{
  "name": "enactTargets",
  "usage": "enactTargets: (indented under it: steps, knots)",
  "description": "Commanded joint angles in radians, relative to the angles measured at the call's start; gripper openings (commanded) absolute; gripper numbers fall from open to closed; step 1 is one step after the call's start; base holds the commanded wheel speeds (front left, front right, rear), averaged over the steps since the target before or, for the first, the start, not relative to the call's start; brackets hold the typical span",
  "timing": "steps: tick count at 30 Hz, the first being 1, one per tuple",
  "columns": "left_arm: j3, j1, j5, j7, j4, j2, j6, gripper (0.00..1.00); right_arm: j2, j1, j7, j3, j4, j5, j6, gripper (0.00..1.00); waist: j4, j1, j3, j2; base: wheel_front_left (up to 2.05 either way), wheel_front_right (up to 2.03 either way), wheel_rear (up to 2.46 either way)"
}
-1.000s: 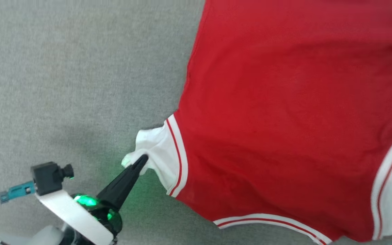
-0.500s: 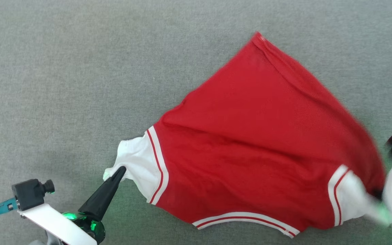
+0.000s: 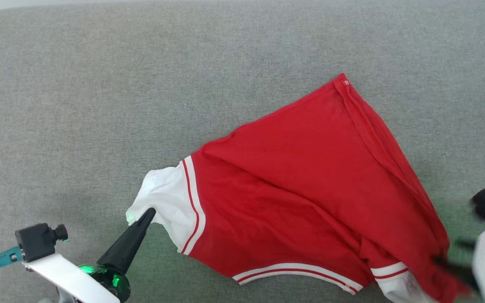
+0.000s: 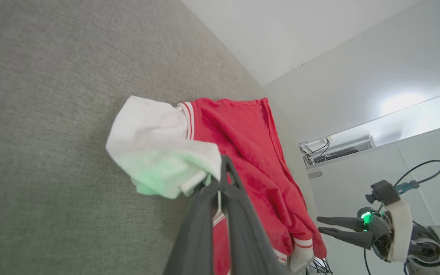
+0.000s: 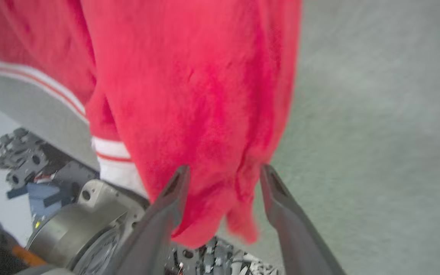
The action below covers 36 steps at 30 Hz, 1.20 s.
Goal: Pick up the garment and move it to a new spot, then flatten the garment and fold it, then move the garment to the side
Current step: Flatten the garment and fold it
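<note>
We start with the grey fabric surface [image 3: 99,84], which runs under everything. On it lies the garment [image 3: 301,189], a red shirt spread out but not flat. Its long axis runs sleeve to sleeve, from lower left to lower right in the head view, and its hem corner [image 3: 342,81] points away from us.

The left white sleeve end [image 3: 162,202] lies just in front of the left gripper [image 3: 146,214]. That gripper's fingers are pressed together on the sleeve's edge and lift it a little off the surface.

The other white sleeve end [image 3: 394,284] is bunched under a red fold near the front edge. There the right gripper [image 5: 224,170] has its fingers spread, with loose red cloth hanging between them but not clamped.

We judge this to be the flattening step. The left side is anchored. The slack lies on the right, and the right arm is the nearer one to it. The next move calls for that gripper to take the red cloth by the right sleeve and draw it toward the top right of the head view, away from the left gripper.
</note>
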Motion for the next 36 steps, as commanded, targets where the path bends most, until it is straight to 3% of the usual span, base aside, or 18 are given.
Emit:
enactTargets:
  steps: [1,4,10,18,20,27,28,30,36]
  knots:
    - [-0.001,-0.004,-0.002,-0.002,-0.005,-0.004,-0.004,0.0,-0.015,-0.034,-0.012,-0.046,-0.037,-0.005,-0.001,1.0,0.004,0.0,0.006,-0.0001,0.0,0.0,0.0]
    - [-0.003,-0.01,0.006,-0.004,-0.013,-0.01,-0.004,0.0,-0.026,-0.096,-0.006,-0.117,-0.085,0.004,-0.001,1.0,0.013,0.0,0.017,-0.0001,0.0,0.0,0.0]
    - [-0.015,-0.038,0.019,0.004,-0.022,-0.029,-0.004,0.0,-0.031,-0.289,-0.027,-0.124,-0.068,-0.046,-0.001,1.0,0.051,0.0,0.047,-0.0001,0.0,0.0,0.0]
    - [-0.042,-0.103,0.029,0.017,-0.013,-0.072,-0.004,0.0,0.054,-0.622,-0.132,0.108,0.217,-0.164,-0.001,1.0,0.117,0.0,0.125,-0.0001,0.0,0.0,0.0]
    - [-0.055,-0.131,0.032,0.023,-0.009,-0.089,-0.004,0.0,0.046,-0.707,-0.155,0.196,0.336,-0.203,-0.001,1.0,0.143,0.0,0.159,-0.0001,0.0,0.0,0.0]
    - [-0.087,-0.192,0.029,0.023,0.015,-0.129,-0.004,0.0,0.044,-0.841,-0.187,0.383,0.572,-0.21,-0.001,1.0,0.176,0.0,0.213,-0.0001,0.0,0.0,0.0]
    - [-0.09,-0.196,0.027,0.023,0.021,-0.13,-0.004,0.0,0.043,-0.848,-0.188,0.403,0.592,-0.206,-0.001,0.76,0.176,0.0,0.213,-0.0001,0.0,0.0,0.0]
    - [-0.096,-0.208,0.02,0.021,0.035,-0.135,-0.004,0.0,0.045,-0.86,-0.203,0.421,0.63,-0.191,-0.001,0.0,0.175,0.0,0.207,-0.0001,0.0,0.0,0.0]
    - [-0.094,-0.296,0.026,0.041,0.093,-0.121,-0.004,0.0,0.051,-0.932,-0.338,0.373,0.697,-0.185,-0.002,0.0,0.155,0.0,0.168,-0.0001,0.0,0.0,0.0]
